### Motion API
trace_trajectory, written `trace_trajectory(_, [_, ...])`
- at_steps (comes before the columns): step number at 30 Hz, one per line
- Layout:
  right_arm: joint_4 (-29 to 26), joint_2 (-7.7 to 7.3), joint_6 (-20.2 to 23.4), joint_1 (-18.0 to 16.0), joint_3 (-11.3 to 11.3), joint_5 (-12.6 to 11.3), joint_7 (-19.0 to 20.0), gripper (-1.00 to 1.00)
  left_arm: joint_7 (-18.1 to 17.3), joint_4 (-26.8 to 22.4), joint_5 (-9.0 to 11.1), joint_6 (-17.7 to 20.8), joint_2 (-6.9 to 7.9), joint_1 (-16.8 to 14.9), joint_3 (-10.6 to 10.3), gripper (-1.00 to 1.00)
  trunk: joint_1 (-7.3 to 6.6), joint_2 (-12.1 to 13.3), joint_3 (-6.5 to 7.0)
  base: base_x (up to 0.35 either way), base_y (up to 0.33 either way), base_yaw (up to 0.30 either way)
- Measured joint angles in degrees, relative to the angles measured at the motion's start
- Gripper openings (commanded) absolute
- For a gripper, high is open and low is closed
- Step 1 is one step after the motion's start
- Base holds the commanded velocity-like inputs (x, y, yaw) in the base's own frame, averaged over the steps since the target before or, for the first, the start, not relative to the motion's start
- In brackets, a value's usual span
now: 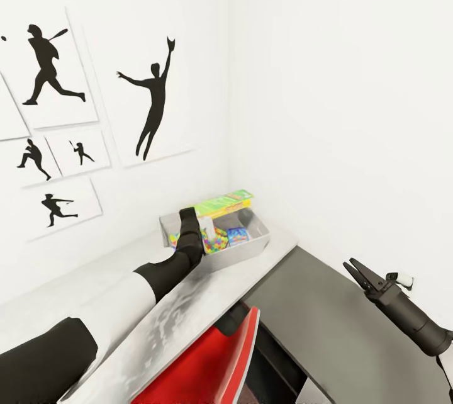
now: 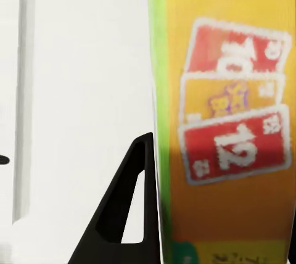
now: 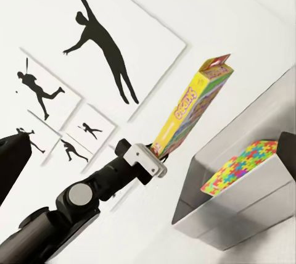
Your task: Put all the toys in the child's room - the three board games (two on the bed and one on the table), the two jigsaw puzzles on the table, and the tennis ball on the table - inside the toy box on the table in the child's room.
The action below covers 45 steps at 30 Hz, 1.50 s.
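Holding the Skip-Bo board game (image 3: 192,105) over the toy box (image 1: 251,248) with your left gripper (image 3: 150,160).

Your left gripper is clamped on the game's lower end, so its long axis sticks up and out above the box's near-wall side; a jigsaw puzzle (image 3: 242,166) already leans inside. The box sits in the table (image 1: 189,303) corner, walls close on two sides, so tip toward the open middle. Your right gripper (image 1: 353,270) hangs well apart over the dark top, fingers spread open, holding nothing.
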Motion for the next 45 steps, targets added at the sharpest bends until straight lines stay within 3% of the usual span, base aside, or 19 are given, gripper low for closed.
trace_trajectory(22, [0.2,0.00,0.0,0.0,0.0,0.0,0.2,1.00,0.0,0.0,0.1,2.0,-0.42,-0.7,1.0,-1.00,0.00,0.0,-2.07,0.000,0.000,0.000])
trace_trajectory(29, [0.2,-0.04,0.0,0.0,0.0,0.0,0.2,1.00,0.0,0.0,-1.6,1.9,-0.23,-0.7,1.0,-1.00,0.00,0.0,-2.73,0.000,0.000,0.000])
trace_trajectory(39, [0.7,-0.04,0.0,0.0,0.0,0.0,0.3,1.00,-0.1,0.1,-1.8,1.9,-0.06,-1.4,1.0,-1.00,0.00,0.0,-3.63,0.000,0.000,0.000])
trace_trajectory(45, [1.0,-0.02,0.0,0.0,-1.5,0.0,0.3,1.00,-0.1,0.0,-1.8,1.9,-0.06,-1.4,0.9,-1.00,0.00,0.0,-3.73,0.000,0.000,0.000])
